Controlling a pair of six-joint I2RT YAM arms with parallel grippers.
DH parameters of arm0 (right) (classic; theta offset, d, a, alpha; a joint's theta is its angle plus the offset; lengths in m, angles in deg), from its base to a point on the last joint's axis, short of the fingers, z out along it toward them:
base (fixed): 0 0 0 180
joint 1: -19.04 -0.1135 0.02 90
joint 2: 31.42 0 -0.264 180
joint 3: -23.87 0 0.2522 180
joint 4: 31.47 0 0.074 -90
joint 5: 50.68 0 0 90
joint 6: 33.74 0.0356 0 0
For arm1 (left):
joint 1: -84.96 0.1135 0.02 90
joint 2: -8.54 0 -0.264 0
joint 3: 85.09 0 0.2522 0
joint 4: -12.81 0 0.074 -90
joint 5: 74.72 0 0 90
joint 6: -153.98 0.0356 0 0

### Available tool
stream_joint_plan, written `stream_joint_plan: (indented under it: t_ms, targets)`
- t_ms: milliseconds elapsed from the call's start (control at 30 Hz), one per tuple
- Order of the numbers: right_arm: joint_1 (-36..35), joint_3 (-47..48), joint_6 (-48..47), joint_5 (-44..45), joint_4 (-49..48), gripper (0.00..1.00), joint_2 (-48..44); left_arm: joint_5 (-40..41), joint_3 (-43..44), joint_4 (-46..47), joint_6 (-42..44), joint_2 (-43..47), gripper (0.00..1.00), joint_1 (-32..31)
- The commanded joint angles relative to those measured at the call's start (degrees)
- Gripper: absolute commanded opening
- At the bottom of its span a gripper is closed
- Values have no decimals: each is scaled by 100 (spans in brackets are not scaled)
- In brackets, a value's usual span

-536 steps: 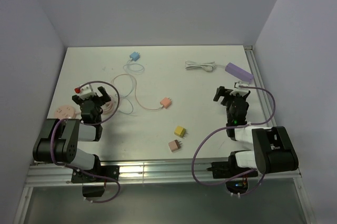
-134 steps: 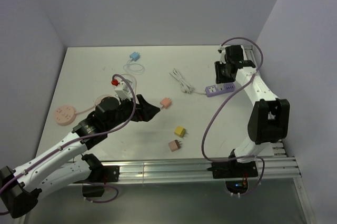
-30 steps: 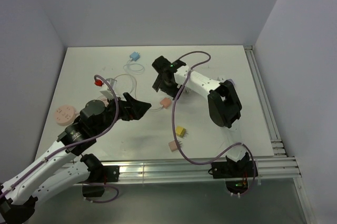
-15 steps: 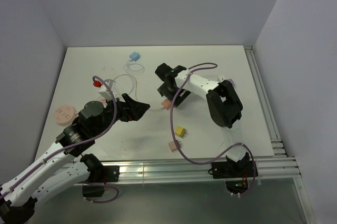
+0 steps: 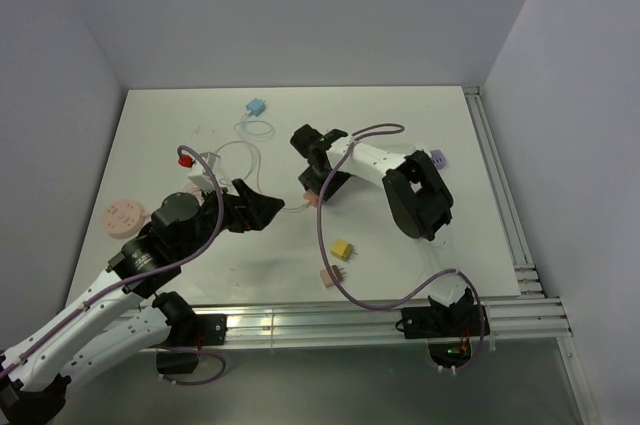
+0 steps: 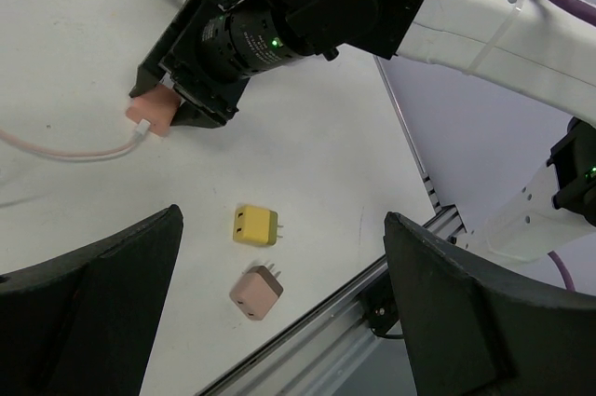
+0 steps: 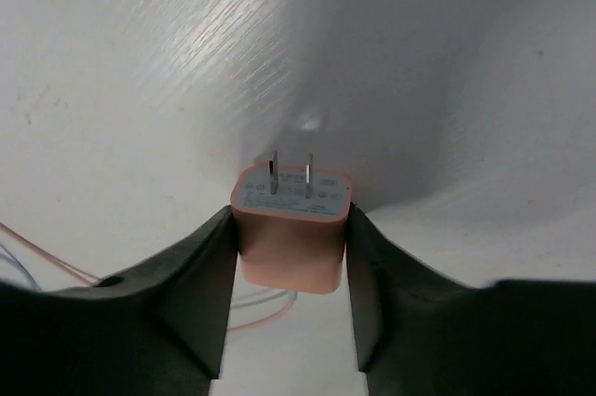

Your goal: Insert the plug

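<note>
A pink plug (image 7: 291, 228) with two metal prongs lies on the white table (image 5: 180, 125), a thin pink cable (image 6: 74, 149) trailing from its back. My right gripper (image 7: 291, 261) reaches across the table and is shut on the plug, with one finger pressed against each side. The top view shows this plug (image 5: 312, 199) mid-table under the right gripper (image 5: 316, 191). My left gripper (image 6: 281, 219) hovers open and empty just left of it, also seen from above as the left gripper (image 5: 268, 208). A purple power strip (image 5: 436, 157) peeks out behind the right arm.
A yellow adapter (image 5: 342, 249) and a brownish-pink adapter (image 5: 329, 277) lie near the front edge. A blue plug (image 5: 257, 105) with its looped cord sits at the back. A round pink disc (image 5: 124, 214) rests at the left. A metal rail (image 5: 330, 320) borders the front.
The right gripper has come down around the pink plug and its jaws have closed onto the plug's sides. The left arm has moved and risen.
</note>
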Motion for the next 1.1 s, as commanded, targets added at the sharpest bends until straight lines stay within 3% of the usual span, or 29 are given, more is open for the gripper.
stream_joint_plan:
  t_ms: [0,33,67,100,233,433,667,767,800,833,900,1067]
  targets:
    - [-79,264,44,88,-4,49,114,54,-54,77,-7,113,95,19]
    - [-79,334,-8,79,5,35,141,54,-46,59,-7,131,95,19]
    - [-88,492,-139,61,14,5,167,71,-37,41,-7,140,95,19]
    - [-79,589,-201,52,92,0,185,89,-28,24,-7,157,95,19]
    - [-79,1230,-553,631,356,0,36,150,-2,-46,2,227,95,11]
    - [-62,2101,-1413,2704,463,0,-982,247,33,-152,19,350,95,19]
    - [44,2683,-4501,4358,-792,0,-2466,282,16,-143,10,386,95,19]
    - [17,1656,-6130,3650,-2827,0,-3457,291,7,-91,2,359,95,19]
    - [9,1427,-6483,3421,-3939,0,-3671,282,7,-82,-16,316,95,11]
    - [-9,1303,-6982,3149,-4341,0,-3821,282,-2,-73,-7,307,95,19]
    - [-18,1528,-7390,2576,-4923,0,-3911,282,7,-73,-33,254,95,19]
    - [-202,3128,-8453,1584,-5425,0,-3270,344,-46,-82,-78,271,95,19]
